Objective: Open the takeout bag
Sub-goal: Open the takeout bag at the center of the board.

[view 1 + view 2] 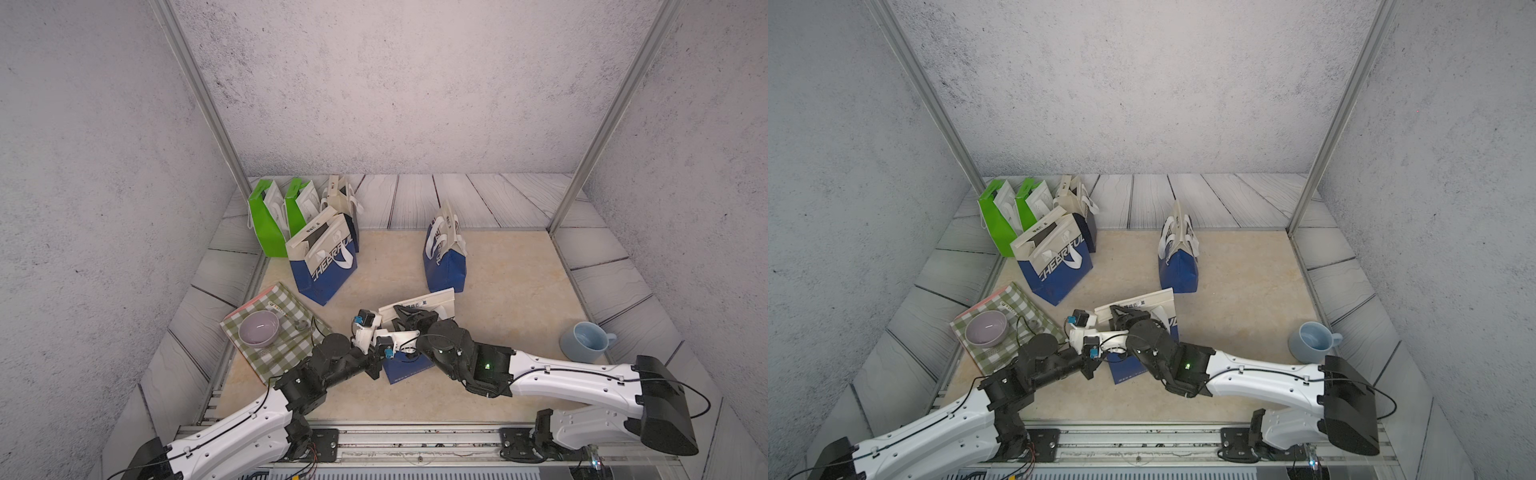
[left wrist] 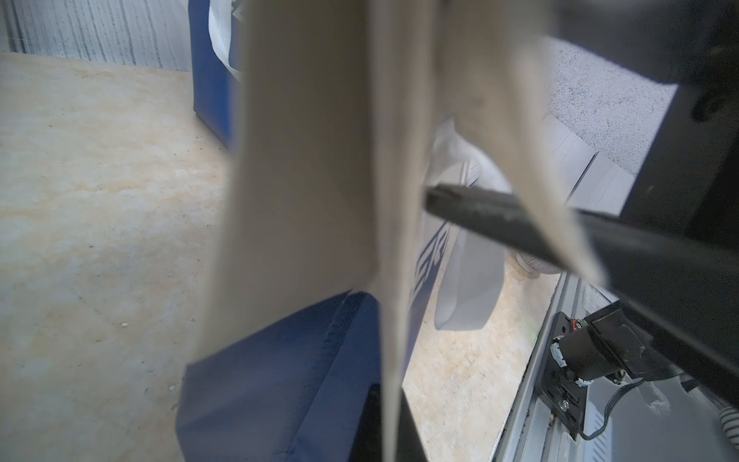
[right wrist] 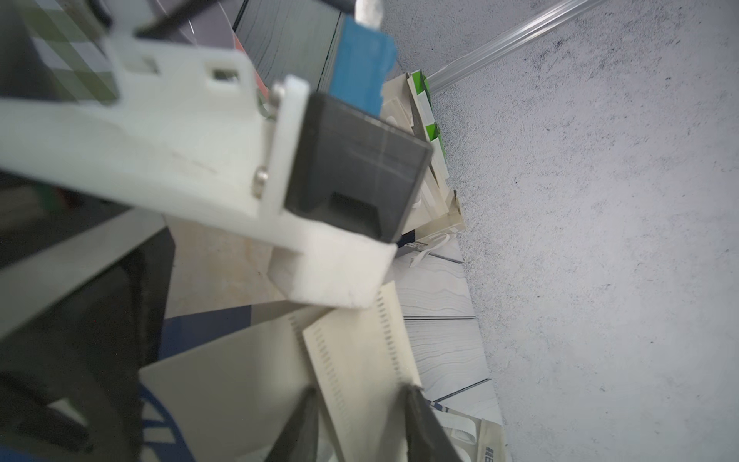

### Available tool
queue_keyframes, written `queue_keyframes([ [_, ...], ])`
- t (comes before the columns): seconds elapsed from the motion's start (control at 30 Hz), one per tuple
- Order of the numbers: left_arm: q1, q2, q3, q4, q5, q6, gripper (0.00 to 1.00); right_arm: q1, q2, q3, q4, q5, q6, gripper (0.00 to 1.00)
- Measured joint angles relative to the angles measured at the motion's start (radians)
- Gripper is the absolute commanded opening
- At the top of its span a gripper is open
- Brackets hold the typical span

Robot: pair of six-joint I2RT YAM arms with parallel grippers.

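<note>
Fingers [image 2: 406, 436] of left gripper [image 2: 394, 448] pressed together, pinching cream top edge of takeout bag [image 1: 419, 305], with paper converging straight into the pinch in left wrist view. Fingers [image 3: 424, 424] of right gripper [image 3: 360, 388] apart, astride serrated cream strip [image 3: 352, 348] at bag mouth; pad contact not discernible.

Bag near front edge of tabletop [image 1: 519, 291], about mid-width, blue base toward front, cream top toward back. Largely covered in both top views by the two wrists crowded over it. Much of right wrist view blocked by left camera mount [image 3: 200, 160]. Middle of left wrist view filled by blurred cream paper.

Narrow blue bag [image 1: 444, 257] just behind, upright, handles apart. CHEERFUL bag [image 1: 328, 262] toward back-left, upright, mouth open. Green bags [image 1: 266, 224], two, and cream bag [image 1: 340, 195] packed into back-left corner. Checked cloth [image 1: 278, 353] along left edge, lilac bowl [image 1: 258, 328] on it, left arm crossing its near corner. Blue mug [image 1: 586, 343] near right edge, well apart from the takeout bag, just beyond right forearm.
</note>
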Motion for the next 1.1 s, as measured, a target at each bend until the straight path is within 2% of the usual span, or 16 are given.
queue_keyframes([
  [0.13,0.000,0.000,0.000,0.002,-0.003,0.000,0.00,0.002,0.007,0.003,0.002,0.011,0.001,0.15],
  [0.27,0.000,0.000,0.000,0.002,-0.005,-0.001,0.00,0.003,0.010,0.006,-0.002,0.014,0.008,0.00],
  [0.7,0.000,-0.003,0.000,0.002,-0.008,-0.001,0.00,-0.003,0.006,0.077,-0.114,0.005,0.110,0.00],
  [1.1,0.000,-0.012,0.000,0.001,-0.008,-0.001,0.00,-0.064,-0.028,0.189,-0.332,-0.127,0.229,0.00],
])
